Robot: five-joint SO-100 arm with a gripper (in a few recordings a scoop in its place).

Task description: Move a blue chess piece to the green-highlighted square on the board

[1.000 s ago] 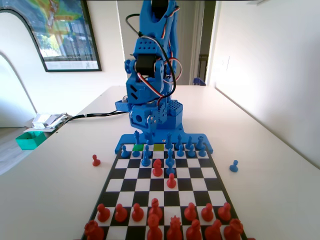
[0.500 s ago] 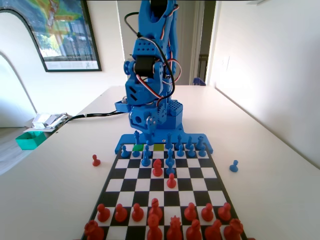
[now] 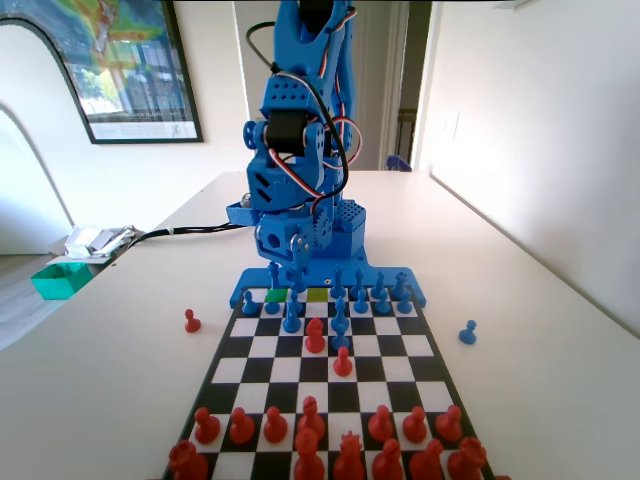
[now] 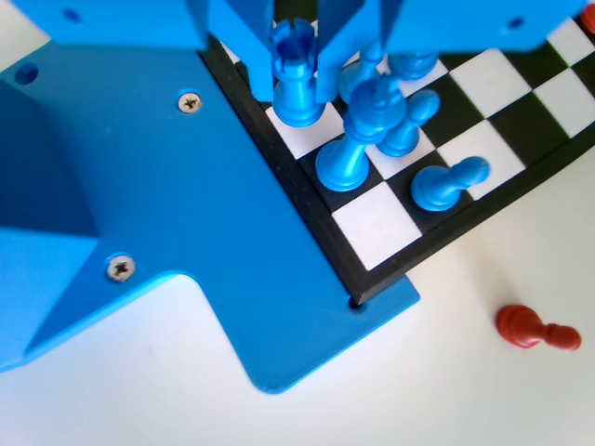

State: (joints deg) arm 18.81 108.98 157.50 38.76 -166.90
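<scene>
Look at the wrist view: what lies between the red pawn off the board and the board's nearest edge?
Nothing. In the wrist view, a bare stretch of white table separates the red pawn from the board.

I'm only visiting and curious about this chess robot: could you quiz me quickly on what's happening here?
1. True or false: the gripper is empty.
2. In the fixed view, the pieces at the board's near end are: A red, B blue, C green.
3. Fill in: in the fixed view, the off-board blue pawn stands on the board's ___ side.
Key: 1 false, it holds a rook; 2 A; 3 right.
</scene>
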